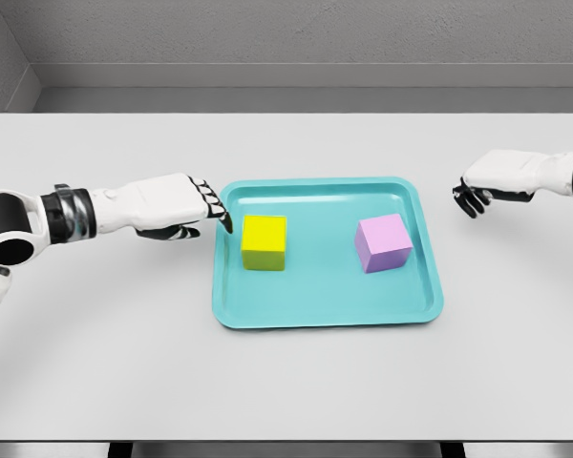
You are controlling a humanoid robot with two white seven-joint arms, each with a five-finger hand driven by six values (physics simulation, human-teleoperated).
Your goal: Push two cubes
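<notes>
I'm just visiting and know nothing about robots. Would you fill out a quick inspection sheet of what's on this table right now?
Surface: white table, flat, with a teal tray at its middle.
Job's things: yellow cube in the tray's left half; purple cube in its right half; they stand apart.
Clutter: nothing seen.
Hands: left hand reaches over the tray's left rim, fingertips close to the yellow cube, holding nothing; right hand hovers right of the tray, fingers relaxed, holding nothing.
Cables: nothing seen.
Surroundings: grey walls and floor behind the table.
</notes>
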